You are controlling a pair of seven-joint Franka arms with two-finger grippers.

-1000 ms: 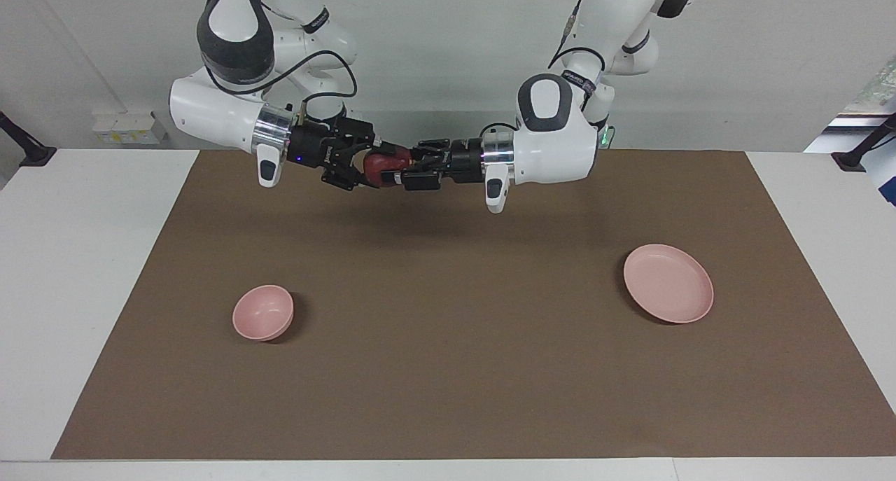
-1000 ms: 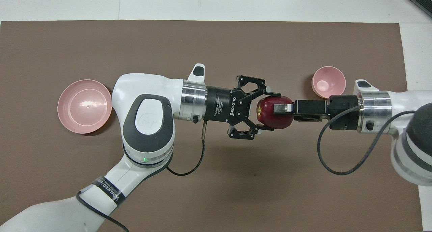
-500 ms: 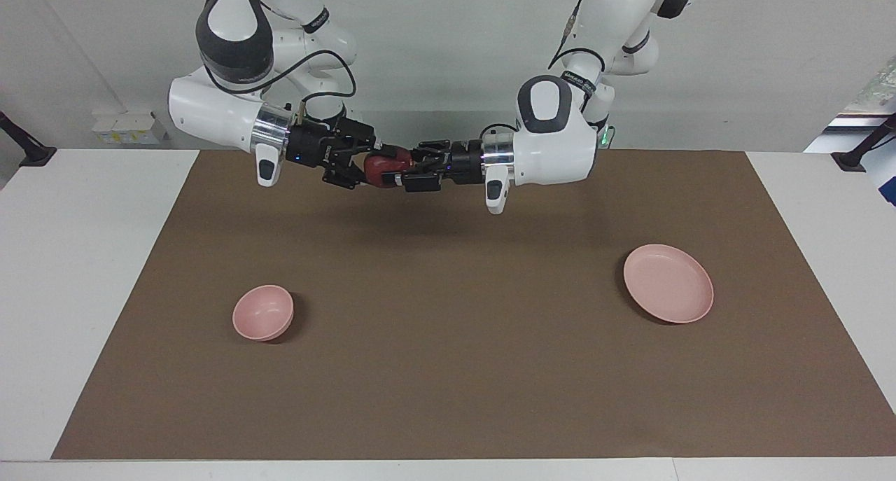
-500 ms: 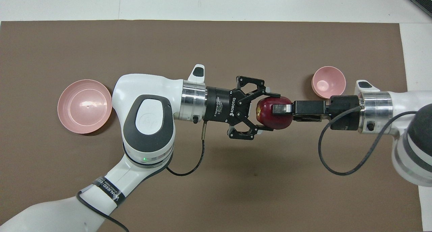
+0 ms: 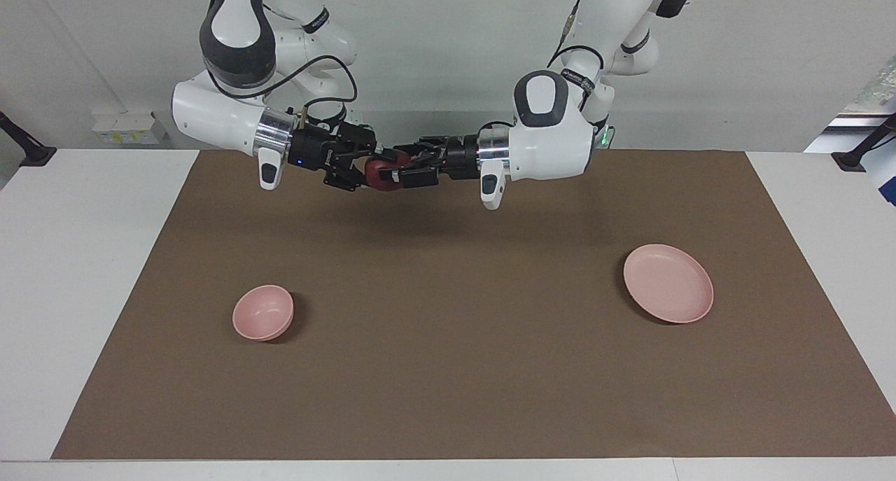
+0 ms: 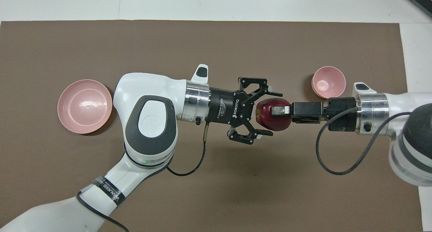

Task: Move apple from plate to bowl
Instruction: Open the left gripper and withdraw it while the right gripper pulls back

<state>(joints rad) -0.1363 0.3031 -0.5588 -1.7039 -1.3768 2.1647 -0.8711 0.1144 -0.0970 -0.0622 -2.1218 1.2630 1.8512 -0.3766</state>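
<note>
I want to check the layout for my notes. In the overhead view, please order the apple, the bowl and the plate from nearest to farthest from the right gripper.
From the right gripper, shut on the fruit in the air:
1. apple: held in its fingers, over the brown mat.
2. bowl: toward the right arm's end of the table.
3. plate: toward the left arm's end.

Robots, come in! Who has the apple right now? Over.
Right gripper shut on apple, mid-air over the mat. Left gripper open around it, fingers apart. Bowl and plate empty. Nothing in the way.
</note>
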